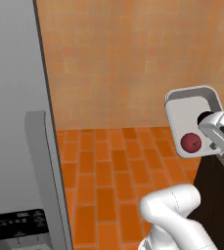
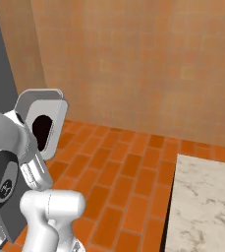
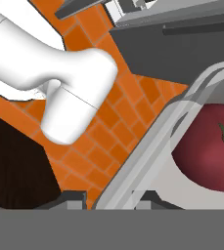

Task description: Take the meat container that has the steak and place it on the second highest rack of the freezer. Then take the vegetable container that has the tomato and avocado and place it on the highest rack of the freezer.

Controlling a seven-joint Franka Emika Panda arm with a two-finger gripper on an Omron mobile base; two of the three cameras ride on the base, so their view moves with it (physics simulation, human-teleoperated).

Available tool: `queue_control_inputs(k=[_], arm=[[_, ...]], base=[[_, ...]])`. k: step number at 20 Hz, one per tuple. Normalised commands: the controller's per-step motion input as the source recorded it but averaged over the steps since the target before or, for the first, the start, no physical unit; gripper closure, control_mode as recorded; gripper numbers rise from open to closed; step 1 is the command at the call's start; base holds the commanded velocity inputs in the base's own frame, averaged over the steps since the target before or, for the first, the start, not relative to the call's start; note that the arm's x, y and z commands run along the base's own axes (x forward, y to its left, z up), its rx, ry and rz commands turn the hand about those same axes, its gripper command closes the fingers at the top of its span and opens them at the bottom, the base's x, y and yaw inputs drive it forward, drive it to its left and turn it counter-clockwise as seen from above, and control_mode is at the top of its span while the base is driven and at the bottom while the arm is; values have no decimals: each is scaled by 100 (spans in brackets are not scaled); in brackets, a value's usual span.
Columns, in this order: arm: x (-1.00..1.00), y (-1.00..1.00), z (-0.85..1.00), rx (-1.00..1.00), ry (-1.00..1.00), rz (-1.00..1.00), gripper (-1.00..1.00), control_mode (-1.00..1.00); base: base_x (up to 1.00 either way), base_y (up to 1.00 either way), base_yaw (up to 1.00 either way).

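My gripper [image 1: 210, 131] is shut on the rim of the vegetable container [image 1: 189, 105], a clear grey-rimmed tub held up in the air, open side up. The tomato [image 1: 190, 142] lies inside it, and a dark lump, the avocado [image 2: 42, 129], sits beside it. In the hand view the container's rim [image 3: 147, 151] runs between my fingertips [image 3: 77, 197], with the tomato [image 3: 209, 151] large at the right. The freezer [image 1: 13, 112] stands at the left, its grey door and bar handle [image 1: 40, 161] facing me. Its racks, the meat container and the steak are out of view.
A dark wood cabinet [image 1: 216, 195] stands under my hand at the right. A marble counter [image 2: 202, 206] fills the lower right. Orange tiled floor [image 1: 113, 171] and a tan tiled wall [image 1: 133, 58] lie ahead.
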Motion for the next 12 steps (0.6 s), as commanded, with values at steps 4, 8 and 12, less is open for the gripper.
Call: queue_control_inputs(k=[4,8,12], arm=[[0,0,0,0,0,0,100,100],[0,0,0,0,0,0,100,100],[0,0,0,0,0,0,100,100]], base=[[89,-27,32],[99,-18,39],[92,-25,48]])
